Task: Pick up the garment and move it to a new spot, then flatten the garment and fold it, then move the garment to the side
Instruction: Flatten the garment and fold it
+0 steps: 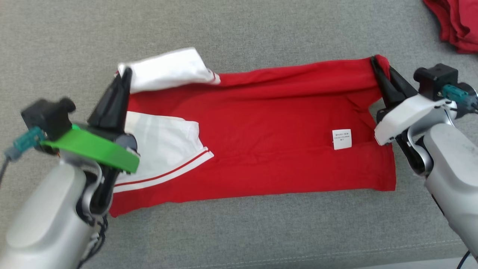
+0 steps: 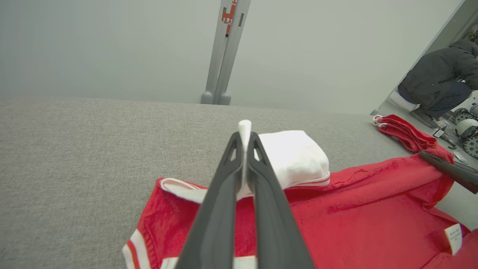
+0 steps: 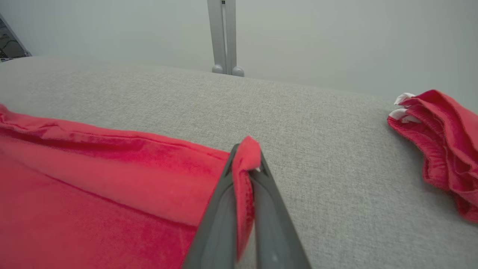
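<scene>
The garment (image 1: 261,134) is a red shirt with white, red-striped sleeves, spread sideways on the grey cushion, a white label on its right part. My left gripper (image 1: 125,73) is shut on the garment's far left corner beside the upper white sleeve (image 1: 168,69); in the left wrist view (image 2: 244,134) white cloth is pinched between the fingers. My right gripper (image 1: 379,63) is shut on the far right corner of the red hem; red cloth (image 3: 244,157) bunches between the fingers in the right wrist view. The far edge is lifted slightly between both grippers.
Another red garment (image 1: 453,22) lies bunched at the far right corner, also in the right wrist view (image 3: 440,138). The grey cushion (image 1: 239,231) extends all around. A grey post (image 2: 226,52) stands behind it. A person (image 2: 440,82) crouches at the far right.
</scene>
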You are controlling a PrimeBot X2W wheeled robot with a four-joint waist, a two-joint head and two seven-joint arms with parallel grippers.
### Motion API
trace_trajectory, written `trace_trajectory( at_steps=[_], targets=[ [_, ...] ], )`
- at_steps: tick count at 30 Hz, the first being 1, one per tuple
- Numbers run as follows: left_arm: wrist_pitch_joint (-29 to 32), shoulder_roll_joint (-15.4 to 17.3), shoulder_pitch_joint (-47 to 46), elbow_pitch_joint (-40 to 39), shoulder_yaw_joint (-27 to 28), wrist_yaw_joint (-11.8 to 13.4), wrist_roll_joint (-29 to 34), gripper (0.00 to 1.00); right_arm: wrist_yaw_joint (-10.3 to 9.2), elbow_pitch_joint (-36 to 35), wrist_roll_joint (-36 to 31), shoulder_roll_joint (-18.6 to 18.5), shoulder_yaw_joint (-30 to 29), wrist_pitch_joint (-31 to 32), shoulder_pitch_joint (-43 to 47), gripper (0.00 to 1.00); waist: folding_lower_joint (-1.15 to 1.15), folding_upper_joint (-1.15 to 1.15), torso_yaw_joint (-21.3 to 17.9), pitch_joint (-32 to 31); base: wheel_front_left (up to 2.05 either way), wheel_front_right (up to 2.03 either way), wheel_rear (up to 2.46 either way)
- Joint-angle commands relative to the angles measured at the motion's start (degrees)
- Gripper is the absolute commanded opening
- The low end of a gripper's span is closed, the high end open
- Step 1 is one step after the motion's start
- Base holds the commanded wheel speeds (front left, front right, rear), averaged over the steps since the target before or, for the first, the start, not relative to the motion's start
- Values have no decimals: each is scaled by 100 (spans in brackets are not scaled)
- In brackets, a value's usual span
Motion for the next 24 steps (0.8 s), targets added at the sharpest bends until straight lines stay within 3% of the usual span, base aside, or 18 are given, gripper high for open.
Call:
trace_trajectory(
  at_steps=[1, 12, 13, 14, 15, 16, 24],
  targets=[
    [-15, -67, 270, -95, 138, 53, 103, 0, -8, -88, -51, 5, -130, -42, 206, 0, 0, 0, 70, -107, 0, 0, 0],
    [-15, -641, 1941, -381, 912, 125, 591, 0, -8, -1070, -296, 325, -1028, -65, 1570, 0, 0, 0, 84, -374, 0, 0, 0],
    [-16, -698, 2002, -368, 938, 103, 631, 10, -8, -1105, -294, 344, -1071, -65, 1675, 0, 0, 0, 94, -395, 0, 0, 0],
    [-16, -757, 2061, -356, 995, 86, 707, 62, -8, -1203, -301, 370, -1162, -65, 1761, 33, 0, 0, 102, -417, 0, 0, 0],
    [-16, -797, 2104, -342, 1041, 60, 774, 100, -8, -1289, -294, 407, -1226, -66, 1825, 80, 0, 0, 107, -436, 0, 0, 0],
    [-16, -854, 2156, -320, 1110, 50, 836, 100, -8, -1360, -261, 451, -1285, -66, 1938, 100, 0, 0, 112, -464, 0, 0, 0],
    [-16, -1324, 2441, -418, 2053, -22, 1506, 100, -8, -2149, -320, 548, -1686, -66, 2477, 100, 0, 0, 76, -663, 0, 0, 0]
  ],
)
